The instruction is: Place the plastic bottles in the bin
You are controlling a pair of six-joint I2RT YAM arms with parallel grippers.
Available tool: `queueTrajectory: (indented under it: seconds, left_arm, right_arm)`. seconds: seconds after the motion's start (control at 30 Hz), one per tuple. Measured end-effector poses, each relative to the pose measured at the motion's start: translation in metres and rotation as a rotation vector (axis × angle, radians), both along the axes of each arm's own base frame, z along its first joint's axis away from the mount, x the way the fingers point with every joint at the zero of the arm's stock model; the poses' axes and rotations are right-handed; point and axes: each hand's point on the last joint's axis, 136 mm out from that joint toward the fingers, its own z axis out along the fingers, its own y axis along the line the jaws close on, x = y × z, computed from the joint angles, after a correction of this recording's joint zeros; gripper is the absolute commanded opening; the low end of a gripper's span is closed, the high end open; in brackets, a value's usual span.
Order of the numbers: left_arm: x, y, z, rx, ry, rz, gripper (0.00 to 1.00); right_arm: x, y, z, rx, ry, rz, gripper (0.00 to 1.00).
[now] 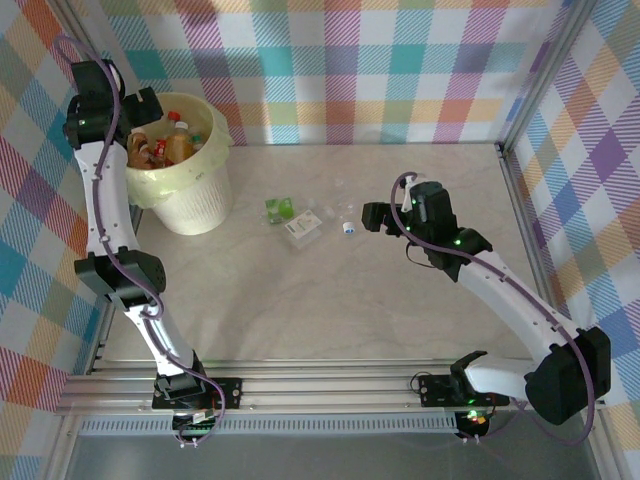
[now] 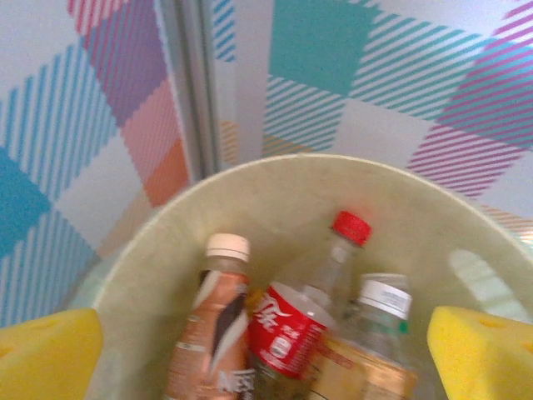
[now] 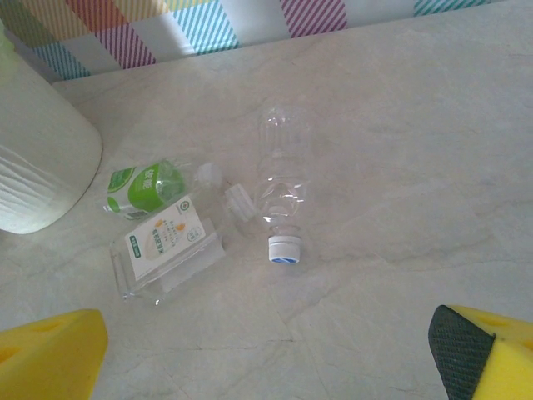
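Bottles inside bin under open left jaws; three bottles on table before open right jaws

The left arm and right arm wear white shells, black joint housings and purple cables. Black base brackets sit on the aluminium rail, a green light by the right one. Finger pads are yellow foam.

Left wrist view's bottom edge crops 3 bottles in the bin.
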Motion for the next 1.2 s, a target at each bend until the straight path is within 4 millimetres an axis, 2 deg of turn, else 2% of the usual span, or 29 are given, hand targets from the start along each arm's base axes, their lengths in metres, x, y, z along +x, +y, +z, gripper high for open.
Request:
queueTrajectory:
  seconds: [0.17, 0.23, 0.43, 0.57, 0.67, 0.73, 0.93, 1.2]
  left_arm:
    - [-0.008, -0.033, 0.008, -0.109, -0.032, -0.071, 1.0]
    - [-0.016, -0.055, 0.008, -0.142, -0.034, -0.111, 1.0]
    - [-0.05, -0.159, 0.003, -0.21, -0.058, -0.315, 1.0]
    - [-0.073, -0.219, -0.012, -0.247, -0.045, -0.44, 1.0]
    - [-0.083, -0.251, -0.037, -0.281, 0.002, -0.502, 1.0]
    - [-0.086, -0.266, -0.064, -0.319, 0.054, -0.525, 1.0]
    - [-0.096, -0.286, -0.155, -0.442, 0.249, -0.534, 1.0]
    - [-0.091, -0.31, -0.23, -0.587, 0.374, -0.553, 1.0]
  right_arm:
    - [0.002, -0.005, 0.0, 0.015, 0.008, -0.037, 1.0]
    - [0.003, -0.006, -0.001, 0.025, 0.013, -0.052, 1.0]
    - [0.006, -0.008, -0.006, 0.041, 0.034, -0.088, 1.0]
    - [0.007, -0.009, -0.007, 0.05, 0.041, -0.099, 1.0]
    - [0.007, -0.009, -0.007, 0.049, 0.043, -0.1, 1.0]
    - [0.007, -0.009, -0.008, 0.048, 0.045, -0.1, 1.0]
    - [0.007, -0.009, -0.009, 0.048, 0.047, -0.098, 1.0]
    - [0.008, -0.006, -0.015, 0.048, 0.065, -0.092, 1.0]
